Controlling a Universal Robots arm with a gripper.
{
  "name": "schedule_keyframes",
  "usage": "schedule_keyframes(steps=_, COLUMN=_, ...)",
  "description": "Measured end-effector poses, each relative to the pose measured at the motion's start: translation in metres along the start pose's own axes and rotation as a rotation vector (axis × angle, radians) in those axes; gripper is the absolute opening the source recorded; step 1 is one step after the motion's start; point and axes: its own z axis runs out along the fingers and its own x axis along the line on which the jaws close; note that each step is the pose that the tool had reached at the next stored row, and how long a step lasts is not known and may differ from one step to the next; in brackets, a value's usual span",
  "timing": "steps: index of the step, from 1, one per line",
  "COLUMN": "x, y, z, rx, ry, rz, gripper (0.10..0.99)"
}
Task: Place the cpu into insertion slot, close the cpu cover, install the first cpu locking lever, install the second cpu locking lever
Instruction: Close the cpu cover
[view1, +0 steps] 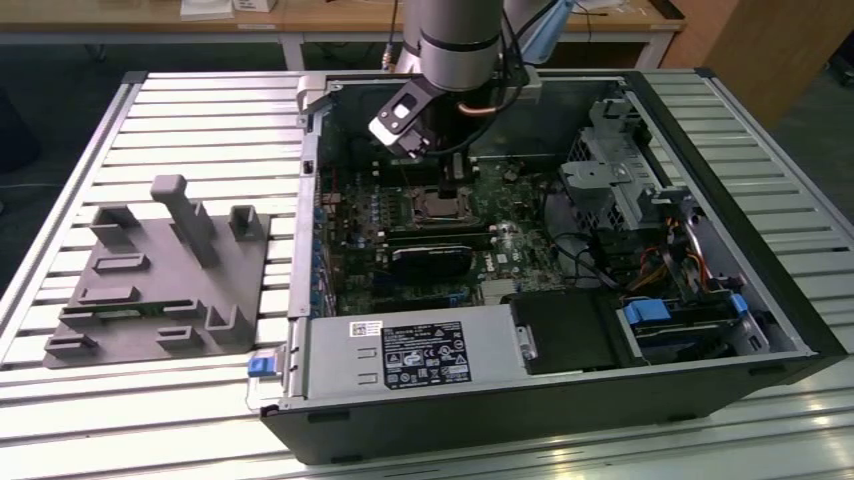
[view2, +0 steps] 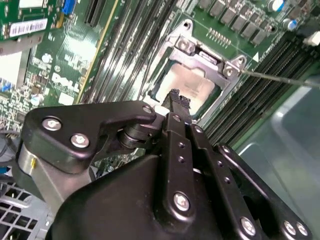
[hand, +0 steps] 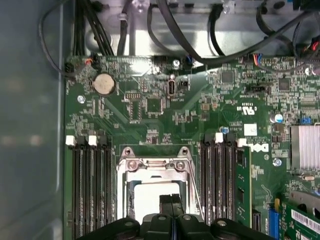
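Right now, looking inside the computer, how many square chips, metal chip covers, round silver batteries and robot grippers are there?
cpu: 1
cpu cover: 1
round silver battery: 1
gripper: 1
Total: 4

Silver-grey cylindrical arm (view1: 461, 40), orange cable (view1: 481, 106) at wrist. Matte black end effector (view2: 179, 100), narrow fingers (view2: 176, 125), silver screws (view2: 181, 201), rounded black linkages (view2: 95, 120).

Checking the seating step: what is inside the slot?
The cpu, pale face showing through the cut-out in the cover, which hides its edges; the pincer covers part of it.
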Motion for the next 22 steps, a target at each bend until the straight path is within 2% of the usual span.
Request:
schedule_keyframes(steps=3, x=-0.0010, y=-0.0033, z=0.0019, rx=0.000, ry=0.0010, rz=0.000, gripper=0.106)
schedule_keyframes(steps=9, x=-0.0010, y=-0.0036, z=0.0019, rx=0.000, ry=0.0009, rz=-0.004, gripper=0.106)
schedule_keyframes(steps=22, x=-0.0010, y=-0.0037, z=0.0023, rx=-0.001, ry=0.0097, rz=-0.230, gripper=0.106)
